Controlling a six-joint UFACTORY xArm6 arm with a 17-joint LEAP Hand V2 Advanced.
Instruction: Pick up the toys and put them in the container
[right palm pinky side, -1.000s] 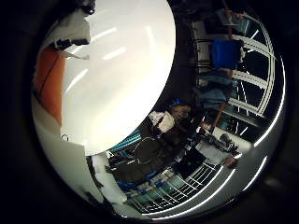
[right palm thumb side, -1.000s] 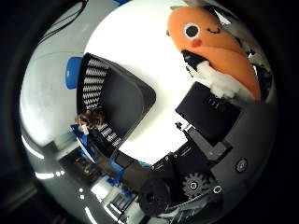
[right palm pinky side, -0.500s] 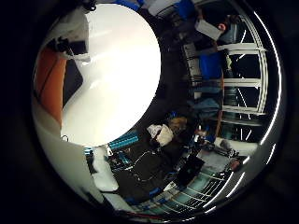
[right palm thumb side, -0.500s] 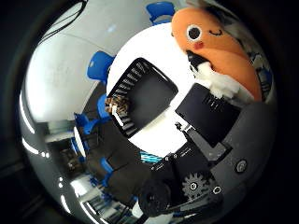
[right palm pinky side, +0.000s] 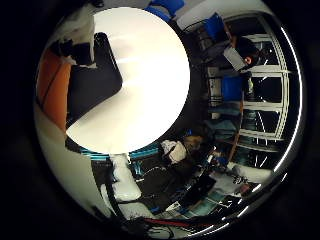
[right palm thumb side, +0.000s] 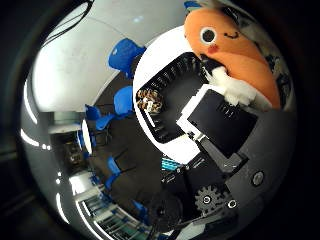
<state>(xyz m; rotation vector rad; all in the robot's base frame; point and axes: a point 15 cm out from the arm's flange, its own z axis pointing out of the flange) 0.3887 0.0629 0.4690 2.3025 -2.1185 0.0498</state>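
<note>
Holding an orange plush toy (right palm thumb side: 235, 50) with a white eye, a small black smile and a pink cheek, the robot hand (right palm thumb side: 220, 120) of white and black parts has its fingers curled against the toy's side, so the toy sits close to the palm. Fluffy white material shows on the plush where the orange body meets the black block of the robot hand. In the little finger side view the same toy shows only as an orange strip (right palm pinky side: 52, 90) beside the palm, with a white and black finger (right palm pinky side: 80, 40) closed next to it.

Farther out from the palm lies a round white counter (right palm pinky side: 145, 90). On it stands a black slatted plastic container (right palm thumb side: 170, 100) with ribbed walls, its open top facing the palm. A small brown and white toy (right palm thumb side: 150, 99) rests on the container's rim or just inside its wall; which of the two cannot be told. The plush is apart from the container, gripped above it and nearer the palm than the container is.

Beyond the edge of the counter, well away from the robot hand, blue chairs (right palm thumb side: 125, 55) stand on a dark floor (right palm thumb side: 130, 150).
</note>
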